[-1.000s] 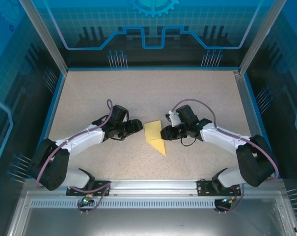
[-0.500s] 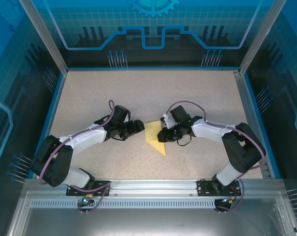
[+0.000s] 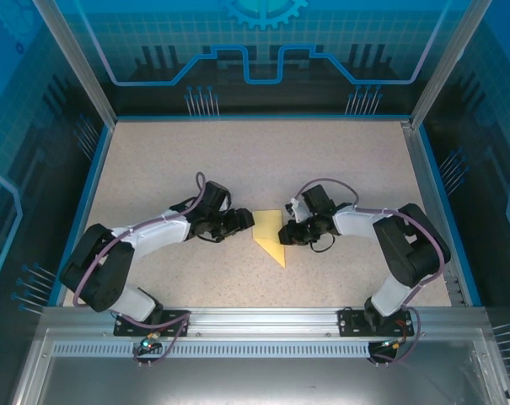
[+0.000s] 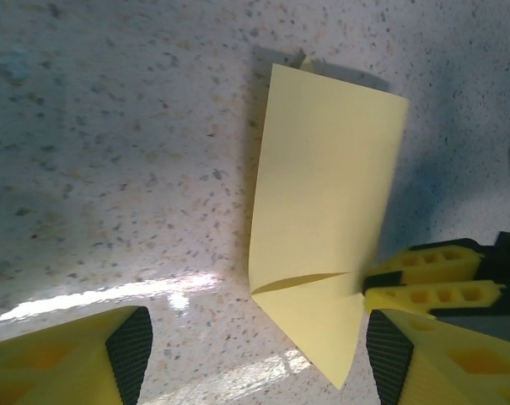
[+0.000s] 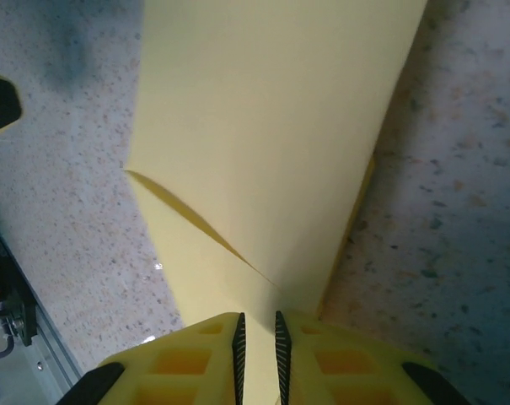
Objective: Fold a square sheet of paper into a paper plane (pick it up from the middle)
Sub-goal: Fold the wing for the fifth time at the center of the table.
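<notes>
now the yellow sheet (image 3: 269, 232) looks about as wide as a second ago, with no new fold on its right side. i read that as no new crease toward the dart. it lies mid-surface (image 3: 238, 160) between both arms. right end effector (image 5: 259, 327) slightly open at its right edge. left end effector (image 4: 255, 363) spread apart, just beside the left edge.

A lab robot cell: speckled table (image 3: 238, 160), aluminium frame (image 3: 255, 325), blue printed walls (image 3: 263, 51)
</notes>
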Controlling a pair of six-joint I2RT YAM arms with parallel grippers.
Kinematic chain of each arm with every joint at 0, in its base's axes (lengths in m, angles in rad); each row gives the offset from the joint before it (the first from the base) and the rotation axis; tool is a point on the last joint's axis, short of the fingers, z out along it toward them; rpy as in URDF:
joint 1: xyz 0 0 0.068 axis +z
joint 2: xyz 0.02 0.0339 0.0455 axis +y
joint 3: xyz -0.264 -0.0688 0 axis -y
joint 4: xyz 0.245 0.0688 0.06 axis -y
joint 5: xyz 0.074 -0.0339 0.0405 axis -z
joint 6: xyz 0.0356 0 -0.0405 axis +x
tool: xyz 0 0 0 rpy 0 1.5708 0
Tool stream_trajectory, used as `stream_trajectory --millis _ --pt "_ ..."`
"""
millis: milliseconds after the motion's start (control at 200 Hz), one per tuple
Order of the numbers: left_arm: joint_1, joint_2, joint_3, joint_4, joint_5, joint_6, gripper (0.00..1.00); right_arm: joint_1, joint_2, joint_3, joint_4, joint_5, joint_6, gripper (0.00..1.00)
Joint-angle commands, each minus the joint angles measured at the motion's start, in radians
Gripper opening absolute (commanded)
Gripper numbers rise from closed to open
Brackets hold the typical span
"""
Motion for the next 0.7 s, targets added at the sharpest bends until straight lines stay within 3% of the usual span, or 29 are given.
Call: stream_trajectory --millis 0,385,695 --pt "-0.024 0.026 0.045 -0.005 0.030 -0.013 0.72 -0.023 0.032 -0.034 0.053 -0.043 0.011 0.20" --pt "-0.086 0.142 0.102 0.018 0.032 -0.094 0.69 -0.045 0.069 -0.069 0.107 -0.045 0.021 0.20" --pt "-0.106 0.209 0.114 0.093 0.072 -0.145 0.51 -0.047 0.074 -0.074 0.104 -0.034 0.023 0.20"
